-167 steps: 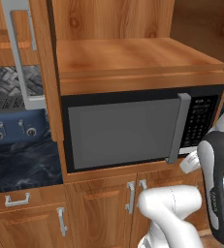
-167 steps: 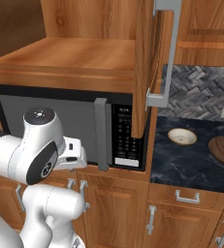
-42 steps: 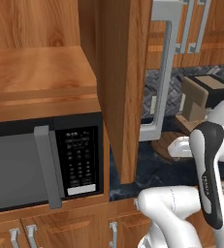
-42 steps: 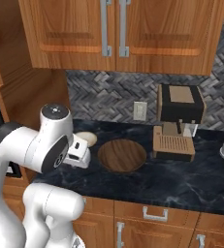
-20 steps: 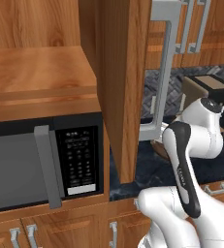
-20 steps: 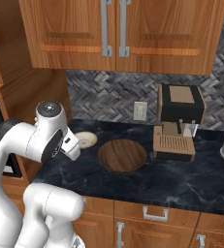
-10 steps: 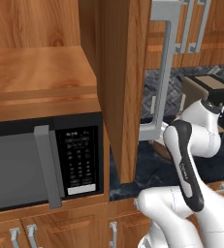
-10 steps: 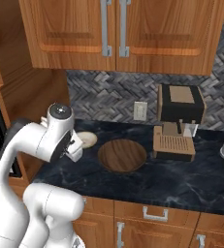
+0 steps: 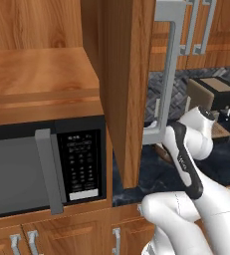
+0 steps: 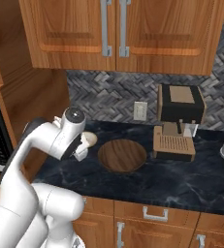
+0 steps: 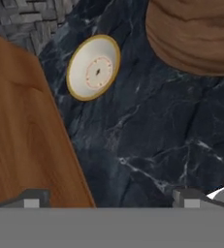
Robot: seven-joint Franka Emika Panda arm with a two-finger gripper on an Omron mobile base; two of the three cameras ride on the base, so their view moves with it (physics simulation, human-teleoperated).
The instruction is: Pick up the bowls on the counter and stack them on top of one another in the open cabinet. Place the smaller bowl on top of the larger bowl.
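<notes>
Cream-white smaller bowl (image 11: 93,67) resting on the dark marbled counter (image 11: 152,140), well ahead of the gripper (image 11: 108,198), close to the herringbone backsplash (image 11: 21,22). Seen from the right base camera as a pale sliver (image 10: 89,139), mostly hidden behind the white arm. Larger bowl (image 10: 122,155) of dark wood just right of it, fully visible there, but cut off by the top edge in the hand view (image 11: 193,36). Fingertips (image 11: 32,198) barely rising at the bottom, spread wide apart, holding nothing. Cabinet door (image 9: 124,89) standing open edge-on, blocking most of the counter from the left base camera; long grey handle (image 9: 165,74) beside it. Coffee machine (image 10: 179,121) right of the wooden bowl, partly cut off behind the arm in the left view.
</notes>
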